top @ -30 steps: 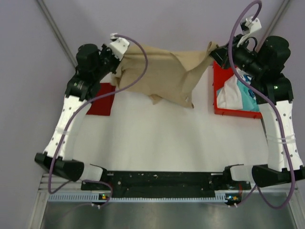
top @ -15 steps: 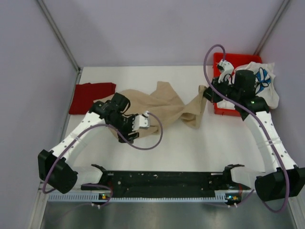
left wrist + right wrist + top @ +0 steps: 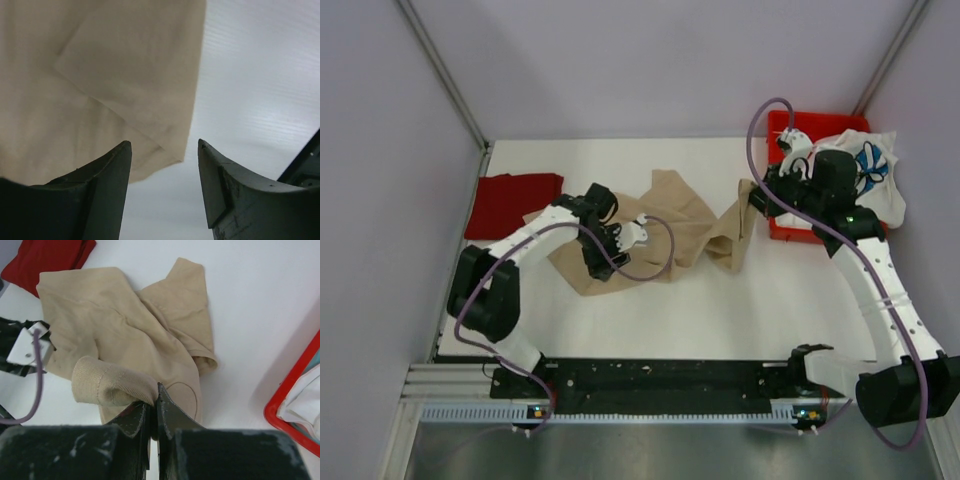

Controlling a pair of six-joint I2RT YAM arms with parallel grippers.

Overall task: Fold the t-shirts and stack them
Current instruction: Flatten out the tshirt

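The tan t-shirt (image 3: 665, 228) lies crumpled across the middle of the white table (image 3: 720, 310). My right gripper (image 3: 753, 198) is shut on its ribbed collar (image 3: 107, 382) at the shirt's right end, holding that edge high above the table; the jaws (image 3: 154, 390) press together on the cloth. My left gripper (image 3: 599, 260) hangs open over the shirt's near-left part, with a corner of the tan cloth (image 3: 110, 80) and bare table between its fingers (image 3: 162, 145), holding nothing. A dark red t-shirt (image 3: 510, 203) lies folded at the far left. A white t-shirt with blue print (image 3: 868, 165) drapes over the red bin.
The red bin (image 3: 788, 228) stands at the far right, close behind my right wrist. Purple cables loop around both arms (image 3: 660, 262). Grey walls close the table at the left, back and right. The black rail (image 3: 660, 378) runs along the near edge.
A second ago both grippers held the tan shirt stretched out at the far side. It has come down onto the table, and my left gripper has opened, let go and shifted over the shirt's left part.
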